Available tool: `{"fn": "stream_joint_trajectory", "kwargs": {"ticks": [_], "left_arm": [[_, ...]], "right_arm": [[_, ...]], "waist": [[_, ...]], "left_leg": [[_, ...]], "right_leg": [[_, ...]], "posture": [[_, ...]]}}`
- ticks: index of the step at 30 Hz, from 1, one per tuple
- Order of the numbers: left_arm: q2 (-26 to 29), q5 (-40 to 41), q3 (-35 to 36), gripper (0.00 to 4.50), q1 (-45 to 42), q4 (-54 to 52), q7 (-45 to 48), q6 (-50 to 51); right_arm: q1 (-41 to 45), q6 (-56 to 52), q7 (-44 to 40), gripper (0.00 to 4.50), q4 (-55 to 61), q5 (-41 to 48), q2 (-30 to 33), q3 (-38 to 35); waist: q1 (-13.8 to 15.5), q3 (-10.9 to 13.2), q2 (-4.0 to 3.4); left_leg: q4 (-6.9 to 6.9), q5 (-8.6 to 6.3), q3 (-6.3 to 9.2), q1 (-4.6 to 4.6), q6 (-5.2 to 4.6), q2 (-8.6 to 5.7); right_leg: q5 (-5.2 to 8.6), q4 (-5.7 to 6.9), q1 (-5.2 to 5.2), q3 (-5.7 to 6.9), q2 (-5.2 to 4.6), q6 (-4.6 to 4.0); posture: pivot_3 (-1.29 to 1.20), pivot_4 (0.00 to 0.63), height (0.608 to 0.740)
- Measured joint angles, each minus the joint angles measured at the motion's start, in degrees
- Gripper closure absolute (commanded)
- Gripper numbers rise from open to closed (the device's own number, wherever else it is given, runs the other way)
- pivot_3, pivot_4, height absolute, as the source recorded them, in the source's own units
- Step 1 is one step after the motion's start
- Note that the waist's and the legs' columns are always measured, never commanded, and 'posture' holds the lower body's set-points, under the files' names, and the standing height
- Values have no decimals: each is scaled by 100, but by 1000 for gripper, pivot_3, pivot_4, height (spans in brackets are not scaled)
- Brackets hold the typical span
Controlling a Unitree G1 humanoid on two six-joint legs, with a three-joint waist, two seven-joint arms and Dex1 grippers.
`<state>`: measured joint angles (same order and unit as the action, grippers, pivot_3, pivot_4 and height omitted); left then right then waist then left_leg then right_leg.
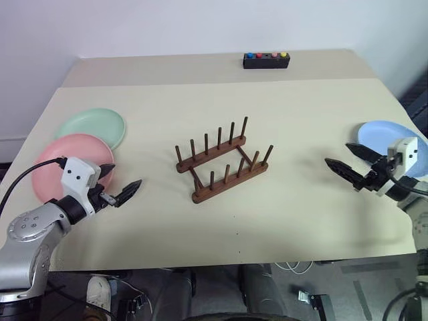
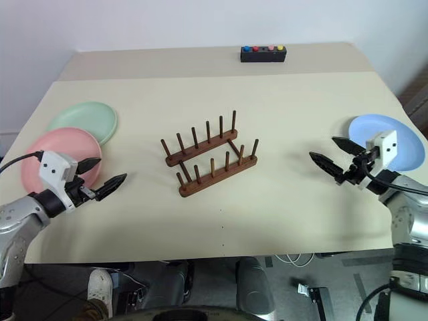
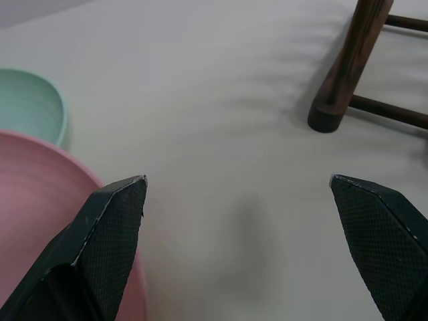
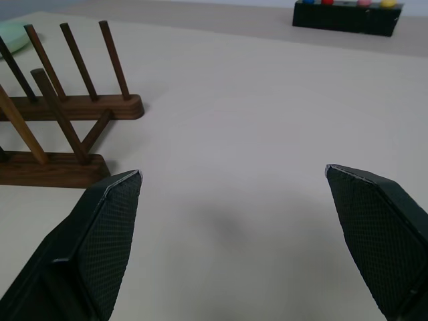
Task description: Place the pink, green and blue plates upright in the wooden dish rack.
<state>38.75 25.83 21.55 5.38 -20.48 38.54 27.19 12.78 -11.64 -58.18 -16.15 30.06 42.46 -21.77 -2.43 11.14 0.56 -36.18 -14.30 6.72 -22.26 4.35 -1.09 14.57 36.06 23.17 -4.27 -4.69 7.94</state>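
Note:
The wooden dish rack [image 1: 223, 162] stands in the middle of the table with nothing in its pegs. At the left edge the pink plate [image 1: 67, 160] lies flat, and the green plate [image 1: 91, 126] lies just behind it. The blue plate [image 1: 386, 140] lies flat at the right edge. My left gripper [image 1: 119, 182] hovers open beside the pink plate, fingers pointing toward the rack. My right gripper [image 1: 342, 160] hovers open just left of the blue plate, pointing toward the rack. Both hold nothing.
A small black box with coloured buttons [image 1: 266, 61] sits at the back of the beige table [image 1: 294, 214]. Open tabletop lies between each gripper and the rack. The table's front edge runs just below both arms.

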Motion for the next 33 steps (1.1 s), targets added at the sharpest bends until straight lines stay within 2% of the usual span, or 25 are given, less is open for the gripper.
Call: {"fn": "stream_joint_trajectory", "kwargs": {"ticks": [13,21,26,29,33], "left_arm": [[-88,298,233,0,429,-625,-201,227],[-8,546,118,0,1013,-988,94,400],[364,186,-878,0,1108,-1097,476,446],[280,-117,-1595,0,657,-1022,486,311],[-121,-400,-2242,0,-60,-551,439,199]], "right_arm": [[492,352,103,20,-546,-236,-175,218],[-180,330,142,20,-123,-289,-92,213],[-713,168,188,20,447,-279,-48,187],[-1033,-79,269,20,1140,-168,-68,186],[-1569,-341,516,20,2090,-76,-302,243]], "waist": [[1,0,0],[0,0,0],[9,-1,-3],[19,-1,-2],[31,-3,-3]], "left_leg": [[0,0,0,-1,0,0],[0,0,-1,0,0,0],[-4,0,-2,1,0,0],[-5,0,-2,1,0,0],[-2,0,-1,2,0,0]], "right_leg": [[-6,0,1,0,-1,11],[2,-1,0,-1,-1,-3],[4,0,-2,-2,0,-8],[4,-1,-3,-3,1,-7],[2,0,-3,-1,1,-2]], "posture": [[0,150,740],[0,150,740],[0,150,740],[0,150,740],[0,150,740]]}}
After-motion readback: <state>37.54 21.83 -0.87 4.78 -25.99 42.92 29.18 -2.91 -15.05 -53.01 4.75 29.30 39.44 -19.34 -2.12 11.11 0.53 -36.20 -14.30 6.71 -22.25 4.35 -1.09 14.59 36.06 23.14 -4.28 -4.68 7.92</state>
